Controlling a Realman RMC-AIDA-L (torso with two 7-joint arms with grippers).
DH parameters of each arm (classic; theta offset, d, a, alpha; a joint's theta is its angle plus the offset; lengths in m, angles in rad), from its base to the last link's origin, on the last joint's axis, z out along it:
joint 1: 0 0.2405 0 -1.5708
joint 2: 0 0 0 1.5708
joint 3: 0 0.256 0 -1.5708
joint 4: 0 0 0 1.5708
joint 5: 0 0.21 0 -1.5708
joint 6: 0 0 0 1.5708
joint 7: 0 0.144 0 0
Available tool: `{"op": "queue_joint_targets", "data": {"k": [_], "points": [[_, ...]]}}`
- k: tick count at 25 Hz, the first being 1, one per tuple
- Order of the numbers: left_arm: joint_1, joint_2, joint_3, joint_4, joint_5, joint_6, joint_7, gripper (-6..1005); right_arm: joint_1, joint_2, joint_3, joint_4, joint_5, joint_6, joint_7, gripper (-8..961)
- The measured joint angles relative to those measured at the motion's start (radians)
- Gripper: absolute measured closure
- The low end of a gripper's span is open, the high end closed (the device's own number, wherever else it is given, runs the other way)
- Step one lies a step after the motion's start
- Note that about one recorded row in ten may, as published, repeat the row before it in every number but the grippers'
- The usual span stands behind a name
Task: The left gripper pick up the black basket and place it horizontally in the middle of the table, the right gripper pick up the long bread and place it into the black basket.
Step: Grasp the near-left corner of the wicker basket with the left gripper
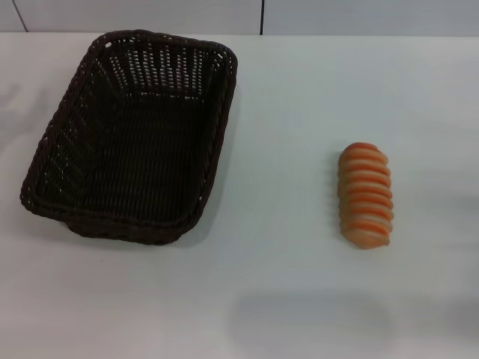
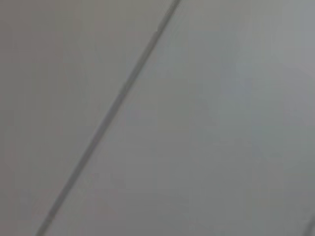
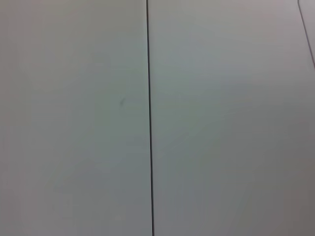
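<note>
The black basket sits on the white table at the left, empty, its long side running away from me and slightly slanted. The long bread, with orange and cream ridges, lies on the table to the right of the basket, well apart from it, lengthwise front to back. Neither gripper shows in any view. The left wrist view and the right wrist view show only pale panels with a thin dark seam.
A pale wall with dark seams runs behind the table's far edge. Bare tabletop lies between the basket and the bread and along the front.
</note>
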Motion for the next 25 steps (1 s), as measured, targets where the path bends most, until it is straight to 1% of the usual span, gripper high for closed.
{"op": "queue_joint_targets", "data": {"k": [1,4,5,6,8,9,10,11,12,13,14,15,17,18,19,23,24,25], "points": [[0.000,0.000,0.000,0.000,0.000,0.000,0.000,333,0.000,0.000,0.000,0.000,0.000,0.000,0.000,245],[-0.009,-0.011,0.002,-0.158,0.189,0.006,-0.185,333,-0.003,0.001,0.000,0.005,0.000,-0.006,0.000,245],[-0.016,-0.018,0.012,-0.258,0.311,0.008,-0.299,333,-0.004,0.001,0.000,0.007,-0.001,-0.008,0.000,245],[-0.016,-0.018,0.012,-0.258,0.311,0.008,-0.299,333,-0.004,0.001,0.000,0.007,-0.001,-0.008,0.000,245],[-0.026,-0.020,0.034,-0.342,0.422,0.010,-0.407,333,-0.004,0.001,0.000,0.007,-0.002,-0.011,0.000,245],[-0.032,-0.020,0.059,-0.399,0.504,0.012,-0.477,333,-0.005,0.001,0.000,0.007,-0.002,-0.012,0.000,245],[-0.044,-0.019,0.099,-0.474,0.615,0.012,-0.565,333,-0.006,0.001,0.000,0.007,-0.003,-0.016,0.000,245],[-0.044,-0.019,0.099,-0.474,0.615,0.012,-0.565,333,-0.006,0.001,0.000,0.007,-0.003,-0.016,0.000,245],[-0.052,-0.019,0.123,-0.507,0.682,0.013,-0.610,333,-0.006,0.001,0.000,0.008,-0.004,-0.017,0.000,245],[-0.067,-0.019,0.164,-0.552,0.783,0.010,-0.667,333,-0.007,0.001,0.000,0.008,-0.004,-0.018,0.000,245],[-0.067,-0.019,0.164,-0.552,0.783,0.010,-0.667,333,-0.007,0.001,0.000,0.008,-0.004,-0.018,0.000,245],[-0.080,-0.019,0.191,-0.571,0.850,0.005,-0.702,333,-0.010,0.001,0.000,0.008,-0.005,-0.020,0.000,245],[-0.101,-0.019,0.230,-0.590,0.942,-0.009,-0.754,332,-0.011,0.001,0.000,0.009,-0.005,-0.021,0.000,245],[-0.121,-0.019,0.265,-0.602,1.025,-0.022,-0.801,332,-0.013,0.001,0.000,0.009,-0.005,-0.028,0.000,245],[-0.121,-0.019,0.265,-0.602,1.025,-0.022,-0.801,332,-0.013,0.001,0.000,0.009,-0.005,-0.028,0.000,245],[-0.172,-0.022,0.356,-0.617,1.203,-0.068,-0.908,332,-0.017,0.001,0.000,0.011,-0.006,-0.044,0.000,245],[-0.172,-0.022,0.356,-0.617,1.203,-0.068,-0.908,332,-0.017,0.001,0.000,0.011,-0.006,-0.044,0.000,245],[-0.179,-0.023,0.374,-0.615,1.218,-0.078,-0.921,332,-0.017,0.001,0.000,0.011,-0.007,-0.045,0.000,245]]}}
